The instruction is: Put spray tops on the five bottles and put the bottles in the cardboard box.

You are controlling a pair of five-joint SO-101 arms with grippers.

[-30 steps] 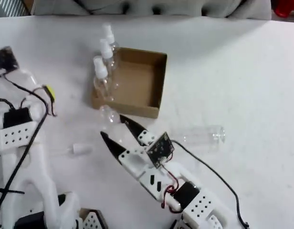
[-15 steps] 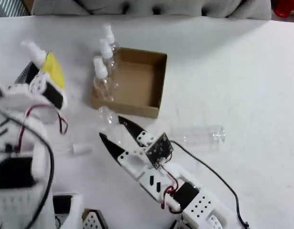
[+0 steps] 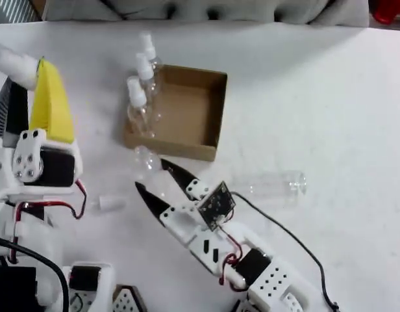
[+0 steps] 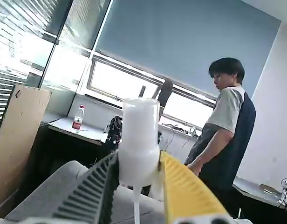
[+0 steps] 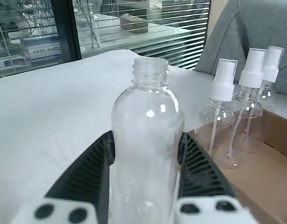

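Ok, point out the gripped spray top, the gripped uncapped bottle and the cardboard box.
spray top (image 4: 140, 140), left wrist view, its white body.
uncapped bottle (image 5: 147, 126), right wrist view, its clear belly.
cardboard box (image 3: 190, 114), high view, its bare floor.

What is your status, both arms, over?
Left gripper shut on spray top, raised. Right gripper shut on open bottle, upright before cardboard box. Three capped bottles in it; spare bottle and spare top lie on table.

The right wrist view's edge cuts off the bottle at its base; the left's cuts the spray top at its tube.
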